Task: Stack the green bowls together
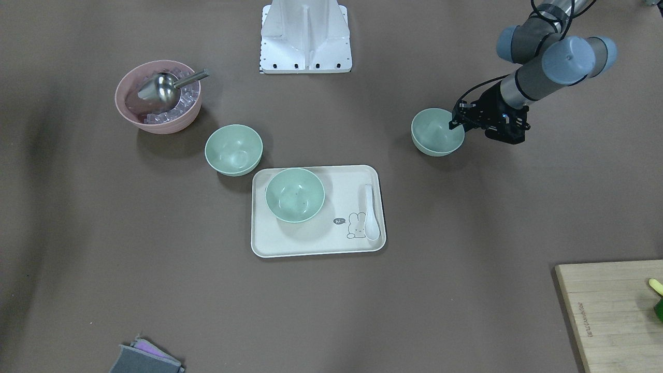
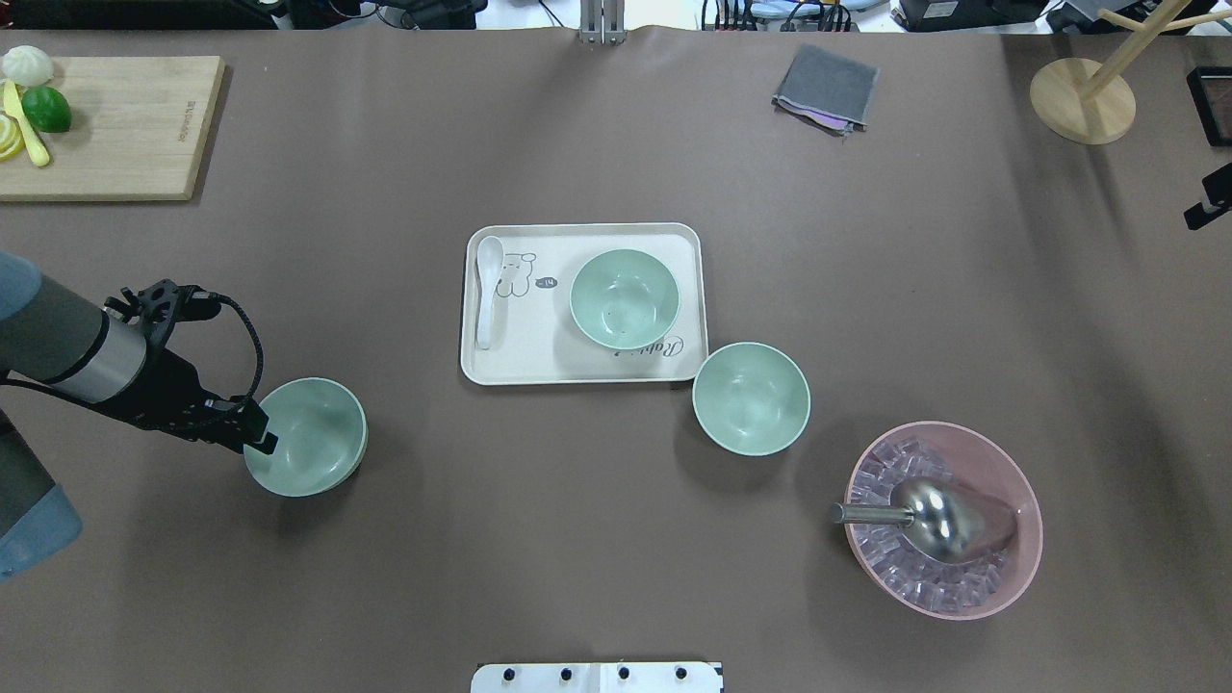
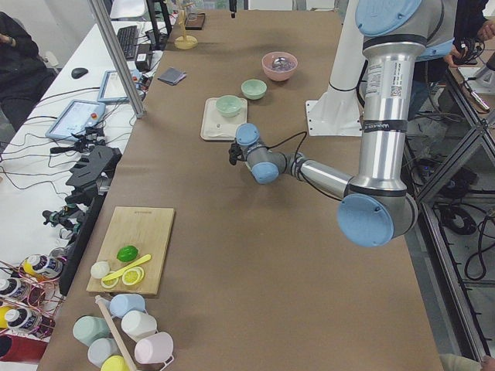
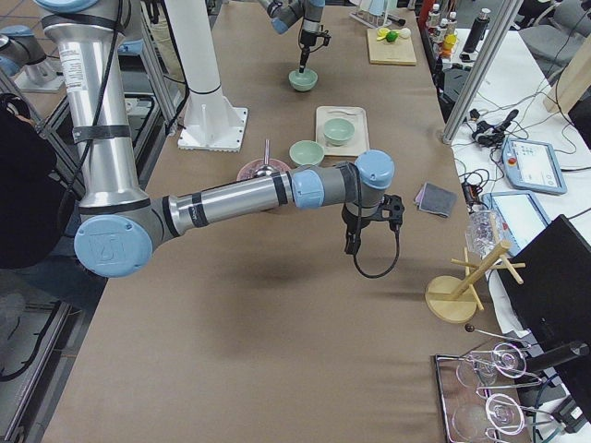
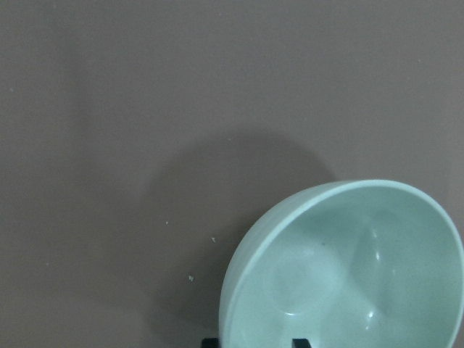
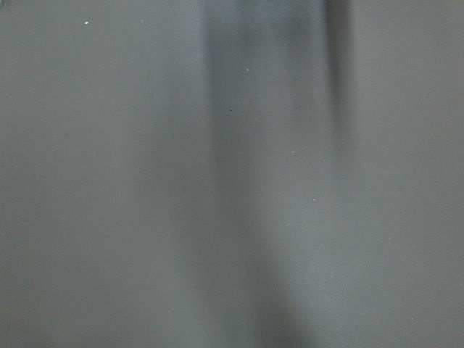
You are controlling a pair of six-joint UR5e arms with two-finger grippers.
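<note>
Three pale mint-green bowls show. One green bowl (image 2: pixel 625 298) stands on the white tray (image 2: pixel 500 366). A second (image 2: pixel 751 397) stands on the table just off the tray's near right corner. My left gripper (image 2: pixel 262 438) is closing on the rim of the third bowl (image 2: pixel 318 438) at the table's left, one finger inside and one outside. This bowl stands upright on the table in the left wrist view (image 5: pixel 348 268). My right gripper (image 4: pixel 352 242) hangs over bare table at the far right. It is wide open.
A pink bowl (image 2: pixel 1001 577) with ice and a metal scoop (image 2: pixel 938 515) stands near right. A white spoon (image 2: pixel 487 289) lies on the tray. A cutting board (image 2: pixel 106 125) with fruit is far left, a grey cloth (image 2: pixel 826 87) and a wooden stand (image 2: pixel 1083 101) far right.
</note>
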